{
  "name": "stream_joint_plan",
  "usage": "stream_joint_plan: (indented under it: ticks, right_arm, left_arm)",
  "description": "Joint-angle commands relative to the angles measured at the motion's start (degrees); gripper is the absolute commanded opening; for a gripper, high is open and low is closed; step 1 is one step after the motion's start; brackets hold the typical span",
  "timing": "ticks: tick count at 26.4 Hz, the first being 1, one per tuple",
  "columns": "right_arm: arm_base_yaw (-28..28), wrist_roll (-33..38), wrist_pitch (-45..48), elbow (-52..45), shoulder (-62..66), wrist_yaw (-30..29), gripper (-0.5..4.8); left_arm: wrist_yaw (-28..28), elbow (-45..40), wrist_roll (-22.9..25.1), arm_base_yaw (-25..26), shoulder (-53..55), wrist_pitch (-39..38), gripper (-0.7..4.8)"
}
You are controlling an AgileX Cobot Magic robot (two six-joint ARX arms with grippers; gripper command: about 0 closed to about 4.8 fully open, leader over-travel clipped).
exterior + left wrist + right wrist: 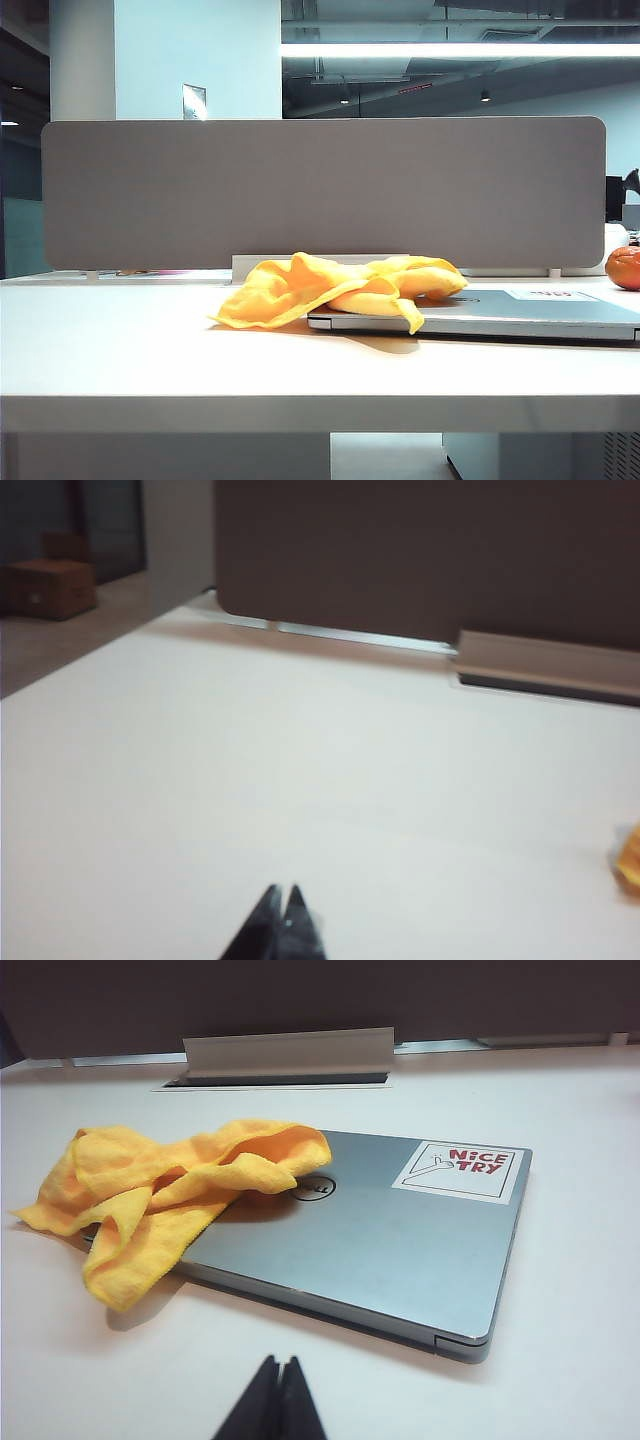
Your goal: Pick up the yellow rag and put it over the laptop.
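Observation:
The yellow rag [330,288] lies crumpled over the left end of the closed silver laptop [560,312], part of it spilling onto the table. In the right wrist view the yellow rag [160,1195] covers one end of the laptop [390,1240], whose round logo and white sticker show. My right gripper [279,1362] is shut and empty, over bare table short of the laptop's near edge. My left gripper [283,891] is shut and empty above bare table; a corner of the rag [630,858] shows at the frame's edge. Neither gripper shows in the exterior view.
A grey divider panel [320,190] runs along the back of the white table [150,350]. A round orange fruit [624,268] sits at the far right. A white cable tray [288,1055] stands behind the laptop. A brown box [55,585] sits on the floor beyond the table.

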Motion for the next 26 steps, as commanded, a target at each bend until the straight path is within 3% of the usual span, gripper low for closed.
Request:
stream_joint_plan:
  ticks: [1, 26]
  right_arm:
    - [-0.02, 0.00, 0.98, -0.33, -0.11, 0.11, -0.06]
    - [0.00, 0.00, 0.98, -0.33, -0.11, 0.11, -0.06]
  left_arm:
    - [5.46, 0.20, 3.37, -0.20, 0.04, -0.52, -0.06]
    - [6.25, 0.20, 3.08, -0.17, 0.04, -0.50, -0.06]
